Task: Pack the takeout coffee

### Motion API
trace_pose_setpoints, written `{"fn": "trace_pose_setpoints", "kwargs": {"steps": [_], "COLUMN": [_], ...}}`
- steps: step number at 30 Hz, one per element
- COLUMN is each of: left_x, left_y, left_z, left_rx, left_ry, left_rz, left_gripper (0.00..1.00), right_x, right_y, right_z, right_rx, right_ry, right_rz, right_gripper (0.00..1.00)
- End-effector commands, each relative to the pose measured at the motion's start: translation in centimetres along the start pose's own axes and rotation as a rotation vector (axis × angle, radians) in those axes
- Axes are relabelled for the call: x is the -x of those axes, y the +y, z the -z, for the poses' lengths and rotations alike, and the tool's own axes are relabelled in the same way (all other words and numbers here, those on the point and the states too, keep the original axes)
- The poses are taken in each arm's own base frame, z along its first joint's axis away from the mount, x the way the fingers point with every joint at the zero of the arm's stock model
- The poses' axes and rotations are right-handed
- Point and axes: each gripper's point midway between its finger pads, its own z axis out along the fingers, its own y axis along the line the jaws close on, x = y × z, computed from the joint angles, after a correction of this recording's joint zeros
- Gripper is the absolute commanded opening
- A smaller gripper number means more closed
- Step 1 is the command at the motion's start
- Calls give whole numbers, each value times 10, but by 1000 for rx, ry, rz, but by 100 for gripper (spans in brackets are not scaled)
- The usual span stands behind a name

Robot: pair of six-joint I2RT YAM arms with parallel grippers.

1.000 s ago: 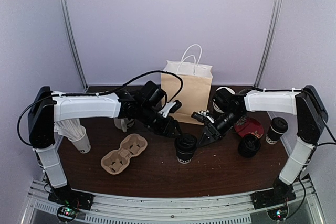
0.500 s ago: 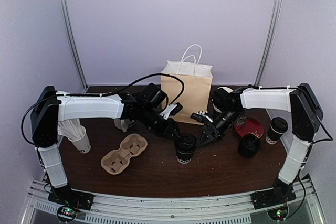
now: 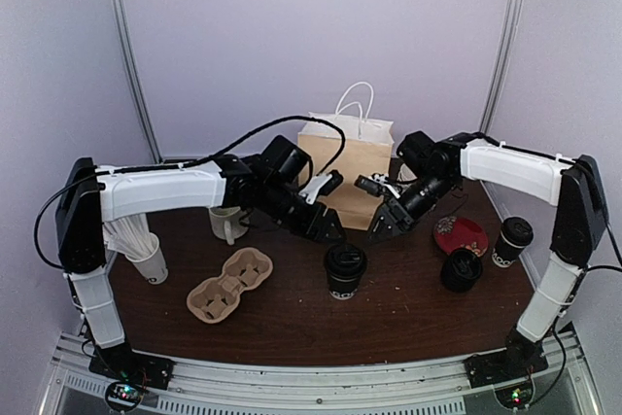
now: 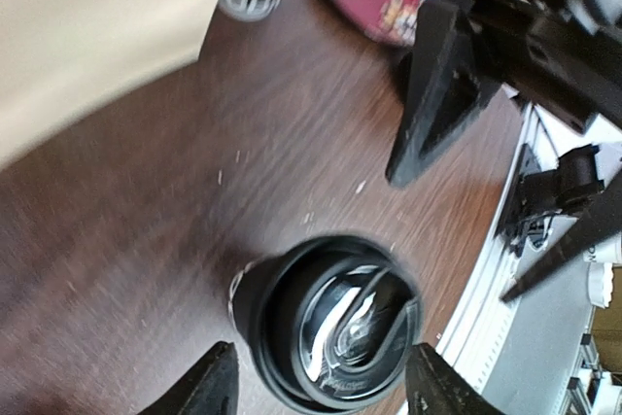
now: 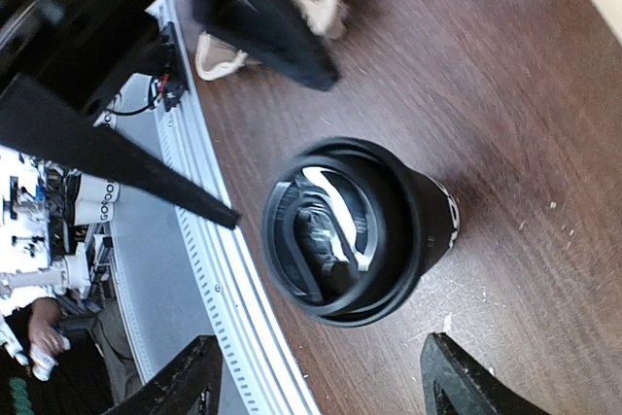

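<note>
One black takeout coffee cup [image 3: 344, 269] with its black lid on stands upright mid-table, held by neither gripper. My left gripper [image 3: 328, 227] hovers just above and left of it, open. My right gripper [image 3: 382, 224] hovers above and right of it, also open. From the left wrist the lidded cup [image 4: 330, 332] lies below, between the spread fingertips [image 4: 209, 388]. The right wrist view likewise looks down on the cup [image 5: 355, 230], with its fingertips [image 5: 466, 381] wide apart. A second lidded black cup [image 3: 512, 240] stands at the far right.
A brown paper bag [image 3: 347, 167] with white handles stands at the back centre. A pulp cup carrier [image 3: 230, 284] lies front left, a white mug [image 3: 226, 224] behind it, and a white cup of sticks [image 3: 139, 250] at the left. A red item [image 3: 461, 235] and another black object [image 3: 461, 269] sit right.
Both grippers have risen off the centre cup and drawn back toward the bag, their jaws wider now. The cup stays standing with its lid on.
</note>
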Motion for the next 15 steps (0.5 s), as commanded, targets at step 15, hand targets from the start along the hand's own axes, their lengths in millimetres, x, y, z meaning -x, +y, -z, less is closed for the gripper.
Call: {"fn": "trace_pose_setpoints", "kwargs": {"steps": [15], "left_x": [85], "left_y": [11], "left_z": [197], "left_rx": [615], "left_ry": [-469], "left_rz": [-541], "left_gripper": [98], "right_x": [43], "right_y": [37], "right_z": [108], "right_rx": [-454], "right_ry": [-224], "right_rz": [639], "right_gripper": [89]}}
